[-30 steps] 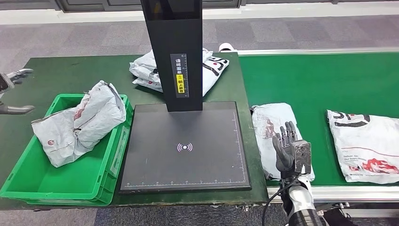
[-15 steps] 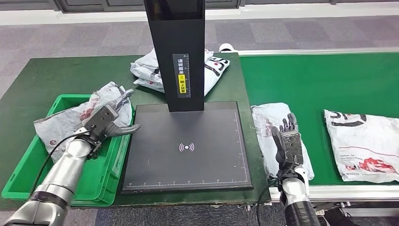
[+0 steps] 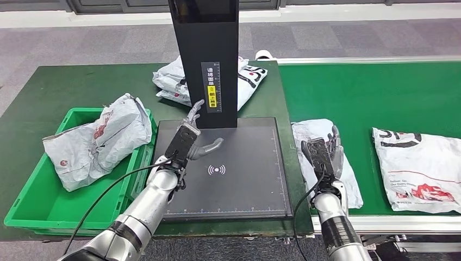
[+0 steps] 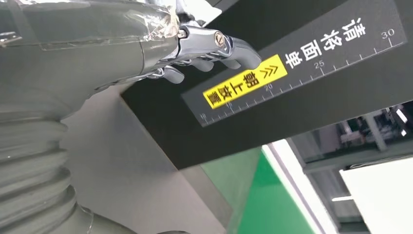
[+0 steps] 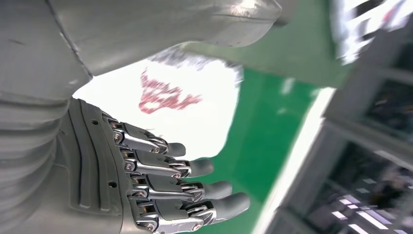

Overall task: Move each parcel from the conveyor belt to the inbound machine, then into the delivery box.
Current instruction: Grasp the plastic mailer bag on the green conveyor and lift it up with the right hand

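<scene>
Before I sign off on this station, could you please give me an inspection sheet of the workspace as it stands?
Surface: dark green table; black scanner plate of the inbound machine bare.
Job's things: one parcel at the conveyor belt end under the right hand; a second parcel farther along; one parcel in the green delivery box; one parcel behind the scanner column.
Clutter: nothing seen.
Hands: left hand open over the plate; right hand open over the parcel.
Cables: black cable along the left arm, another by the right wrist.
Surroundings: grey floor.
</scene>
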Motion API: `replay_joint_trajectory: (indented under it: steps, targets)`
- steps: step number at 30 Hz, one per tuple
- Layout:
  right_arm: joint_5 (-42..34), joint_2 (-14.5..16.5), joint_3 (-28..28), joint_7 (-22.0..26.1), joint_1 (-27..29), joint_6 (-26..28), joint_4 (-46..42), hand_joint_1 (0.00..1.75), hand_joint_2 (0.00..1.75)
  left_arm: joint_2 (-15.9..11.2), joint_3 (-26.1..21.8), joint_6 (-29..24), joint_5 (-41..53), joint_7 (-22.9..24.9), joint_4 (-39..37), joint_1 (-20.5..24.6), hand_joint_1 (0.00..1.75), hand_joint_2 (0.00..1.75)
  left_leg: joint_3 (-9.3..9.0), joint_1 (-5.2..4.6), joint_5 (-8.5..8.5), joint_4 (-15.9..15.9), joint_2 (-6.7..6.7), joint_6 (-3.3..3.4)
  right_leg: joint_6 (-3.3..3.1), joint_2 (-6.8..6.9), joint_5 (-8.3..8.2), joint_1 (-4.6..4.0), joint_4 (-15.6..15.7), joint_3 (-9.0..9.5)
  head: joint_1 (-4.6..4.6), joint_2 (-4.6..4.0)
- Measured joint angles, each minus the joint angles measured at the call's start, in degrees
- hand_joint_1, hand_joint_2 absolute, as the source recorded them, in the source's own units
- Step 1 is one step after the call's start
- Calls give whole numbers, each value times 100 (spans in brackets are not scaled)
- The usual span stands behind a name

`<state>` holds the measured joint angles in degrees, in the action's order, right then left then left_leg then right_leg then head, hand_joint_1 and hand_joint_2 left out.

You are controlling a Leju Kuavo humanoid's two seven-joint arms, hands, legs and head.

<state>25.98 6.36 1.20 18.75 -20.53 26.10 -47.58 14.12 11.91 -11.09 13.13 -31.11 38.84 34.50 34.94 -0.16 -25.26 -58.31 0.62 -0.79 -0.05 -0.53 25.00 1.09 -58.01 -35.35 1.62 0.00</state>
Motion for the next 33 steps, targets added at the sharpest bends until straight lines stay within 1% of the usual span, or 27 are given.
replay_joint_trajectory:
  steps: [6, 10, 13, 16, 21, 23, 25, 26, 29, 30, 33]
  targets:
    - [221, -91, 129, -200, -215, 149, 537, 0, 175, 142, 78, -150, -116, -121, -346, 79, 0, 175, 1, 3, 0, 0, -2, 0, -1, -1, 0, -3, 0, -1, 0, -1]
    - [682, -168, 205, -715, -295, 453, 838, 0, 175, 192, 83, -337, -303, -263, -471, 103, 0, 175, 1, 3, 0, 0, -1, 0, 0, -1, 1, -2, 0, -1, 0, -1]
    - [1275, -269, 309, -1366, -342, 618, 1102, 0, 175, 218, 91, -488, -309, -170, -640, 160, 0, 175, 2, 2, 0, 0, 1, 0, 0, -1, 1, -2, 0, 0, 0, -1]
    - [1897, -371, 403, -2131, -355, 455, 1334, 0, 175, 227, 102, -584, -293, -51, -876, 224, 0, 175, 2, 2, 0, 0, -1, 0, 0, 0, 1, -1, 0, 0, 0, -1]
    - [3091, -526, 651, -3588, -325, -317, 1698, 0, 175, 228, 109, -569, -471, 7, -1142, 302, 0, 175, 1, 2, 0, 0, 0, 0, 0, 0, 1, -2, 0, -1, 0, 0]
    - [3479, -579, 747, -3988, -307, -642, 1817, 0, 175, 223, 109, -546, -515, 42, -1188, 323, 0, 175, 1, 3, 0, 0, 1, 0, -1, -1, 2, -3, 0, -1, 0, -1]
    - [3724, -629, 850, -4233, -309, -893, 1906, 2, 175, 219, 109, -502, -539, 68, -1233, 351, 0, 175, -2, 6, -1, 0, 0, 0, -1, -1, 3, -5, 0, 3, 0, -1]
    - [3796, -650, 904, -4311, -316, -1001, 1945, 14, 175, 217, 109, -480, -551, 75, -1252, 362, 0, 175, -6, 7, -2, 0, -2, -1, -1, -2, 4, -6, 0, 5, 0, 0]
    - [3874, -699, 1012, -4344, -345, -1284, 2042, 143, 175, 208, 109, -444, -586, 77, -1295, 380, 0, 175, -22, 7, -8, 0, -11, 2, 3, -6, 8, -6, 1, 20, 0, -1]
    - [3866, -708, 1023, -4303, -352, -1349, 2065, 175, 175, 204, 109, -431, -593, 75, -1306, 382, 0, 175, -27, 7, -10, 0, -13, 4, 5, -7, 9, -6, 2, 26, 0, -2]
    - [3814, -716, 1028, -4107, -364, -1440, 2113, 175, 175, 179, 103, -373, -632, 58, -1333, 385, 0, 175, -39, 7, -11, 0, -12, 6, 6, -5, 10, -6, 2, 43, 0, -2]
